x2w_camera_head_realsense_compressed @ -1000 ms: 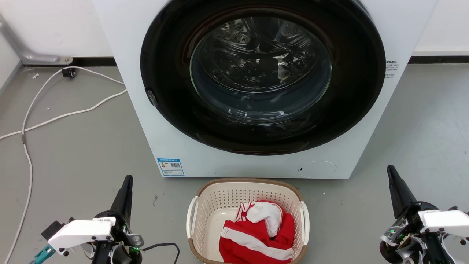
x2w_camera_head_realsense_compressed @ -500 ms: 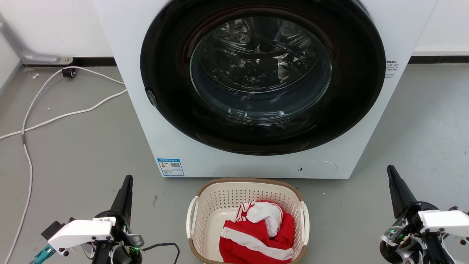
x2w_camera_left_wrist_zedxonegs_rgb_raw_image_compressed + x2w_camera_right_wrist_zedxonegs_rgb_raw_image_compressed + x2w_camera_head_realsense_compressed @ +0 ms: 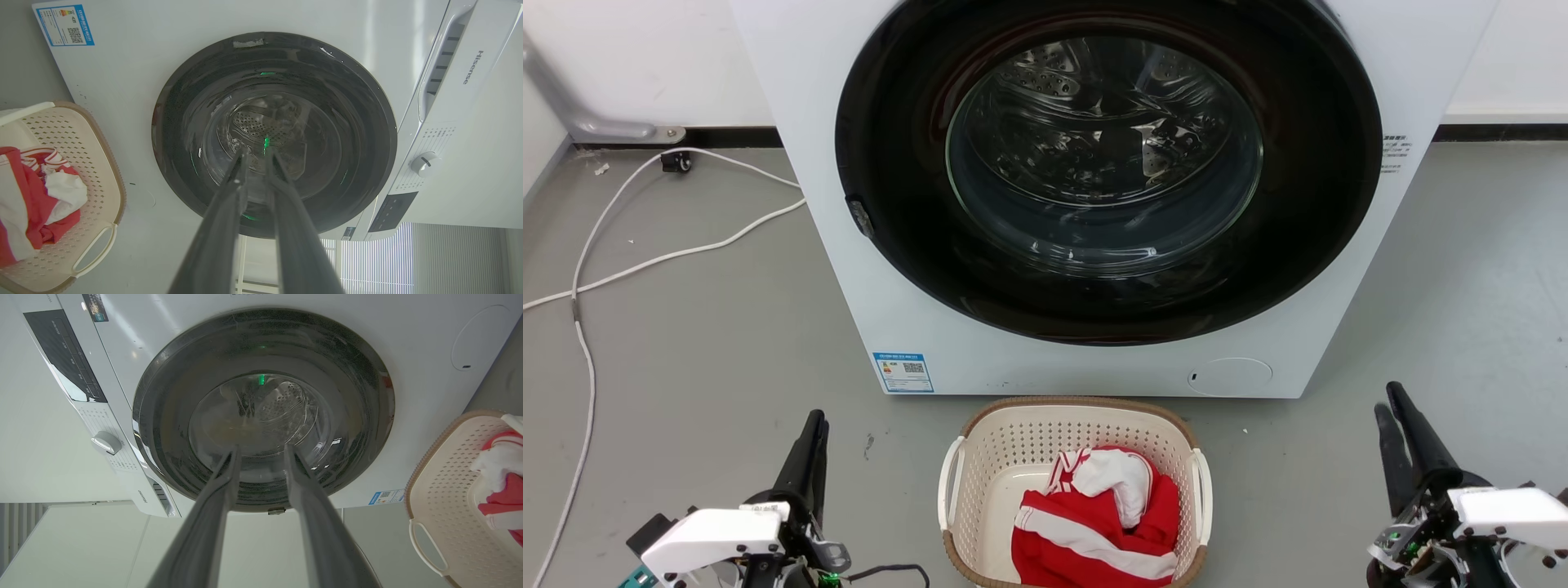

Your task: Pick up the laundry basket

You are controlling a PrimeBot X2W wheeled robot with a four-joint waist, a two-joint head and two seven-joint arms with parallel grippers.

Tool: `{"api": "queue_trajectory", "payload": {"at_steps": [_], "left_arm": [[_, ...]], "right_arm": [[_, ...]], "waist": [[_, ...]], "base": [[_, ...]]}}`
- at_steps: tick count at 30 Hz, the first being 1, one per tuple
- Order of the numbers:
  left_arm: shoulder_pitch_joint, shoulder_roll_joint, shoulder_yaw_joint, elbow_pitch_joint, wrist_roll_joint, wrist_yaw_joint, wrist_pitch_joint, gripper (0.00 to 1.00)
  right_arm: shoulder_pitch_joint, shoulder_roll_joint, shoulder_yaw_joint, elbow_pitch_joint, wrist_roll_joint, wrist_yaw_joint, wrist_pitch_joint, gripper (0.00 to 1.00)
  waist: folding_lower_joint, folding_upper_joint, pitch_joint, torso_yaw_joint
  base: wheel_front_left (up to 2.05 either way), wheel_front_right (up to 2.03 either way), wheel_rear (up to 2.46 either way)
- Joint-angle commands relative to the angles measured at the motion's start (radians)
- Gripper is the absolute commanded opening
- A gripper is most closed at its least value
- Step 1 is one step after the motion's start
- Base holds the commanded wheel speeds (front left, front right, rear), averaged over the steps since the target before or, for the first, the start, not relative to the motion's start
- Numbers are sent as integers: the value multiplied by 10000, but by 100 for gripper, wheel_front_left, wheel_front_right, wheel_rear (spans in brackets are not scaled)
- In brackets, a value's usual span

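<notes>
Grey floor [image 3: 686,343], white wall [image 3: 645,57] behind, a white cable [image 3: 645,261] trailing off left, and the washing machine [image 3: 915,327] stands dead centre. The laundry basket [image 3: 1029,437] sits on the floor just before it, between the arms, holding a red and white garment [image 3: 1094,523]. Left gripper [image 3: 817,418] is slightly parted, right gripper [image 3: 1387,398] spread wider, both apart from the basket. The basket's near edge is cut off, but the drum is visible through mild glare.
</notes>
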Motion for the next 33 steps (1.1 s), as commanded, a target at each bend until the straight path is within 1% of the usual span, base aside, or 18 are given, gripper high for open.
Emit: {"api": "queue_trajectory", "payload": {"at_steps": [1, 6, 11, 24, 33], "left_arm": [[-126, 27, -112, -133, -28, -5, -91, 100], [-162, 28, -383, -197, 37, -7, -308, 100], [-227, 56, -681, -265, 603, -9, -569, 100], [-244, 31, -1057, -549, 3660, -12, -1132, 100], [-211, 30, -1495, -544, 5737, 107, -1479, 100]], "right_arm": [[-64, -13, 41, -180, -49, 3, -112, 100], [50, -15, 139, -312, -197, 3, -326, 100], [150, -57, 201, -425, -832, 5, -575, 100], [445, -27, 199, -1141, -4370, 8, -1144, 100], [641, -15, 324, -1255, -6555, 10, -1482, 100]], "waist": [[0, -1, 0, 3], [0, -1, 0, 10], [0, -1, -3, 16], [0, -1, -38, 37], [0, -1, -73, 70]], "base": [[0, 0, 0], [0, 0, 0], [0, 0, 0], [0, 0, 0], [0, 0, 0]]}}
